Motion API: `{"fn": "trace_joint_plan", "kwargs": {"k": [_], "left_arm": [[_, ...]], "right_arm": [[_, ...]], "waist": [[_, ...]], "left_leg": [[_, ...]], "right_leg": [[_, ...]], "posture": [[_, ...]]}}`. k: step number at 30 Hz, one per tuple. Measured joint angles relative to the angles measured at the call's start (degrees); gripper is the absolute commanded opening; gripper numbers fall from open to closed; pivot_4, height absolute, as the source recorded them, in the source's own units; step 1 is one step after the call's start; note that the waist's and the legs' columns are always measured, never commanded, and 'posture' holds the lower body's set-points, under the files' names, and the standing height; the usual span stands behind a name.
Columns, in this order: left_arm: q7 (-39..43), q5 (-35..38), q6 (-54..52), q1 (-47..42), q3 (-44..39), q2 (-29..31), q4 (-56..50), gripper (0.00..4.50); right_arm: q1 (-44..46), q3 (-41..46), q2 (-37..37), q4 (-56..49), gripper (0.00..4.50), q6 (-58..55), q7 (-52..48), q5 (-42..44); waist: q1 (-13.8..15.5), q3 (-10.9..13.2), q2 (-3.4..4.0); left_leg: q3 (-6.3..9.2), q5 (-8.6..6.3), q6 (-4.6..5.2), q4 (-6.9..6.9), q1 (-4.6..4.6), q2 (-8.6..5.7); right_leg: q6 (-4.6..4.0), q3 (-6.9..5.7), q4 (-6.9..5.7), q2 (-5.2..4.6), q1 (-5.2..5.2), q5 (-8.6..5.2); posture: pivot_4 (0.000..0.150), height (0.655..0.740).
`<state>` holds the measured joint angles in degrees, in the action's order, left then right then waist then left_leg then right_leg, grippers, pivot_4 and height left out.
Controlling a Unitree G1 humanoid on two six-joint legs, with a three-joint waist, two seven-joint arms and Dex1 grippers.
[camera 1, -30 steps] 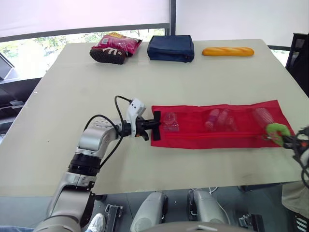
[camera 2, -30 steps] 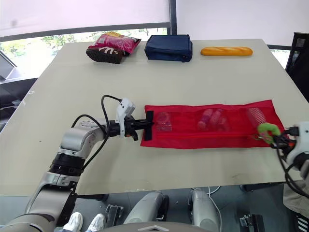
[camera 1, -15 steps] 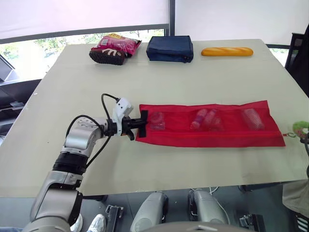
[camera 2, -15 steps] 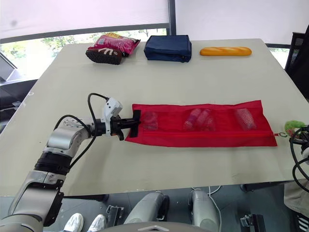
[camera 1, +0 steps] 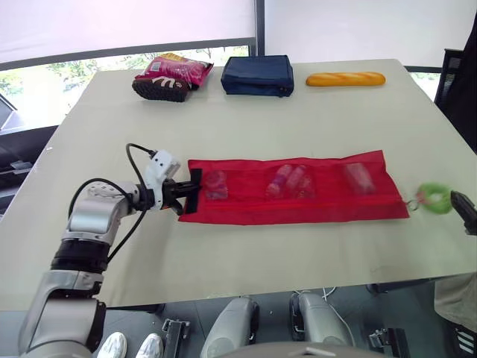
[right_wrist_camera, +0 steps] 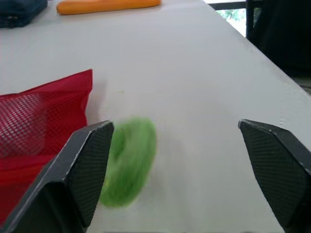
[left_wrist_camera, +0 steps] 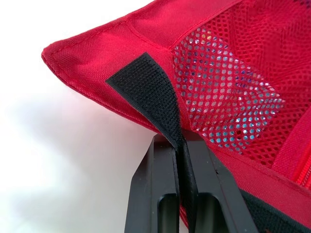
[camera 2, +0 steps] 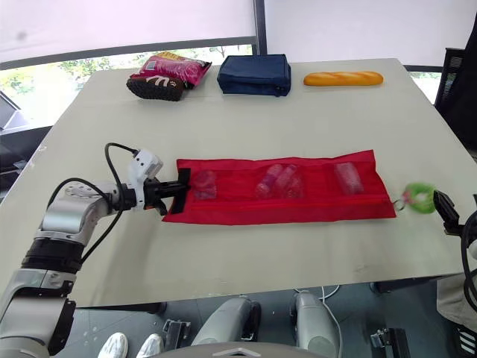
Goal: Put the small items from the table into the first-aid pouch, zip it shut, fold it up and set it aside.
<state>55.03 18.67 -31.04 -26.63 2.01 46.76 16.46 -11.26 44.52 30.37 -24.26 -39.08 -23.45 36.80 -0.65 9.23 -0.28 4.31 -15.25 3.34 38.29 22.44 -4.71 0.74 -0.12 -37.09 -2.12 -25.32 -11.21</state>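
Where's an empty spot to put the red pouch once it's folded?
Best: the wide bare band between the red pouch and the back row of snack bag, navy bag and bread. Also the strip from pouch to the table's near edge. Crowded: the pouch's ends, with the left pincer on one, green ring and right pincer by the other.

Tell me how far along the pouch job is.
Done: small items sit inside the red pouch; the green zip ring lies past its right end, so it looks zipped. In hand: left gripper, jaws shut on the black strap; right gripper open by the ring. Left: folding, setting aside.
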Motion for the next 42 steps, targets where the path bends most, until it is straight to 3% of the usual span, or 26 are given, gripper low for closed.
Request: {"fn": "trace_joint_plan", "kwargs": {"k": [3, 7, 11, 13, 14, 20, 25, 34, 42], "left_arm": [[1.16, -0.96, 1.78, 0.33, -0.26, 2.82, 1.89, 0.00], [1.75, -2.53, 4.42, -0.57, -1.37, 4.67, 7.37, 1.42], [4.18, -3.86, 9.57, -1.08, -2.11, 5.53, 10.49, 3.45], [5.67, -3.91, 12.18, -1.21, -2.55, 5.83, 11.45, 4.26], [6.80, -3.95, 13.94, -1.35, -2.81, 6.28, 12.03, 4.43], [17.21, -0.95, 22.51, -2.76, -6.52, 8.44, 9.88, 4.43], [23.91, 7.77, 18.10, -4.44, -8.54, 6.90, -2.27, 4.43], [25.17, 16.85, 5.71, -4.51, -5.20, 4.65, -24.18, 4.43], [24.13, 20.71, 1.34, -7.55, -3.57, 2.28, -31.00, 4.43]], "right_arm": [[-2.76, -1.65, -1.54, -3.40, 4.38, 1.00, -1.02, 0.89], [-5.47, -5.27, -3.21, -5.84, 4.50, 3.31, -2.39, 0.91], [-7.01, -9.23, -4.84, -8.28, 4.50, 3.71, -3.05, 2.23], [-7.44, -10.61, -4.89, -9.24, 4.50, 3.52, -3.08, 3.01], [-7.75, -11.53, -4.91, -9.89, 4.50, 3.34, -3.14, 3.83], [-8.71, -18.00, -5.20, -11.54, 4.50, 1.89, -1.82, 3.97], [-5.85, -22.33, -5.15, -8.38, 4.50, 1.70, -0.69, 2.35], [0.79, -24.57, -5.08, -2.09, 4.50, -0.61, 5.38, -2.56], [3.50, -24.22, -7.16, -1.49, 4.50, -6.11, 4.68, 5.40]], "waist": [[-0.23, 0.00, 0.01], [0.05, -0.01, 0.02], [0.13, -0.01, 0.01], [0.24, 0.00, 0.00], [0.32, 0.00, 0.00], [0.95, 0.01, -0.03], [1.50, 0.00, -0.04], [1.34, 0.01, -0.03], [1.29, 0.01, -0.04]], "left_leg": [[0.00, 0.00, 0.00, -0.04, -0.03, 0.02], [0.00, 0.00, -0.02, -0.03, -0.02, 0.02], [0.01, 0.02, -0.05, -0.02, 0.02, 0.00], [0.01, 0.03, -0.06, -0.02, 0.03, 0.00], [0.02, 0.02, -0.06, -0.02, 0.06, 0.00], [0.02, 0.02, -0.05, 0.03, 0.14, 0.00], [0.02, 0.02, -0.03, 0.10, 0.20, -0.03], [0.02, 0.03, -0.06, 0.09, 0.18, -0.02], [0.01, 0.03, -0.05, 0.11, 0.16, -0.02]], "right_leg": [[0.00, 0.01, 0.00, 0.02, -0.01, -0.01], [0.00, -0.01, 0.01, 0.01, 0.00, -0.01], [0.00, -0.02, 0.02, -0.02, -0.01, -0.01], [0.00, -0.03, 0.02, -0.02, -0.02, -0.01], [0.00, -0.04, 0.02, -0.02, -0.04, -0.01], [0.00, -0.06, 0.08, -0.06, -0.05, -0.01], [0.01, -0.08, 0.12, -0.07, -0.04, 0.00], [-0.01, -0.08, 0.09, 0.01, -0.05, -0.01], [0.00, -0.07, 0.09, 0.04, -0.03, -0.01]], "posture": [[0.150, 0.7395], [0.150, 0.7395], [0.150, 0.7395], [0.150, 0.7395], [0.150, 0.7395], [0.150, 0.7395], [0.150, 0.7395], [0.150, 0.7395], [0.150, 0.7395]]}}
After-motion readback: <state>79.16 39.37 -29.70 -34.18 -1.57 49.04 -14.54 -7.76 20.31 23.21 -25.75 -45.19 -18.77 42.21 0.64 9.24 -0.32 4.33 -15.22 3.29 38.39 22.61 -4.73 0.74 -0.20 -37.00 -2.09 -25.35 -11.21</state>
